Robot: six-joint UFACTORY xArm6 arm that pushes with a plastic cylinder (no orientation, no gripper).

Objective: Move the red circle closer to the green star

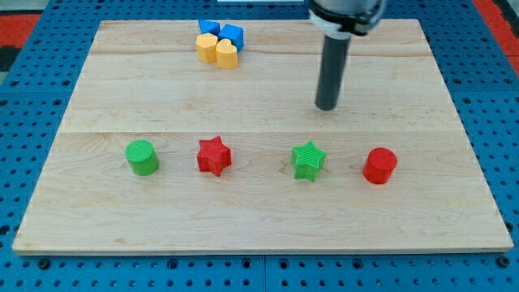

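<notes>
The red circle (379, 165) sits on the wooden board toward the view's right, in the lower half. The green star (308, 160) stands to its left with a clear gap between them. My tip (326, 106) rests on the board above that pair, up and slightly right of the green star and up and left of the red circle. It touches no block.
A red star (214, 156) and a green circle (143, 157) stand in the same row further to the view's left. A cluster of two blue blocks (220, 32) and two yellow blocks (216, 51) sits near the board's top edge. The board (259, 219) lies on a blue pegboard surface.
</notes>
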